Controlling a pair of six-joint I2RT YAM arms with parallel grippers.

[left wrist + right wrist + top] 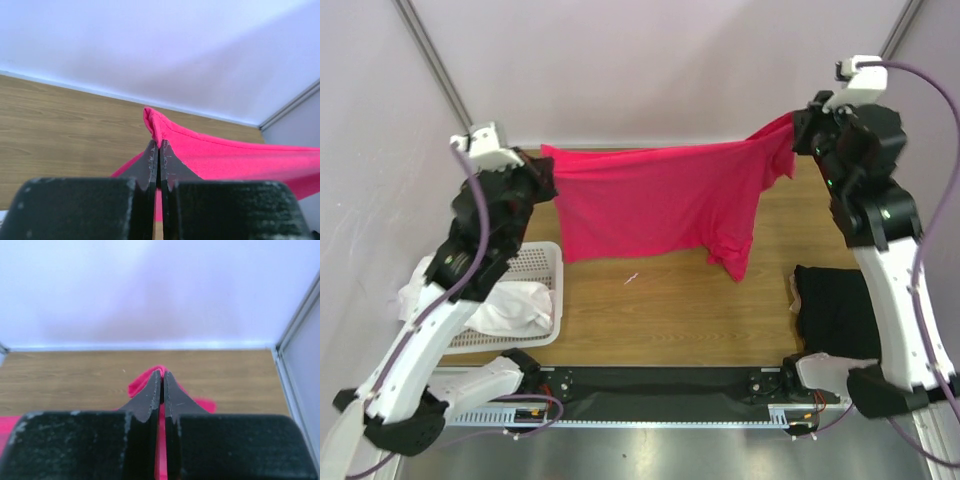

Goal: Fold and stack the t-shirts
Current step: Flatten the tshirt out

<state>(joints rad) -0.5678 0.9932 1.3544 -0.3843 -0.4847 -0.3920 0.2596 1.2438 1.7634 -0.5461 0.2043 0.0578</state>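
Above the table [670, 310], the pink t-shirt [650, 200] is pinched by the left gripper [159, 145] and the right gripper [162, 375]; it should be lowered evenly, stretched, without wrinkles.

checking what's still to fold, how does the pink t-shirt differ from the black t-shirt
The pink t-shirt is held in the air, stretched between the left fingers and right fingers; the black t-shirt lies on the table, untouched. The pink t-shirt is spread wide; the black t-shirt sits compact, seemingly folded. Both are plain soft fabric.
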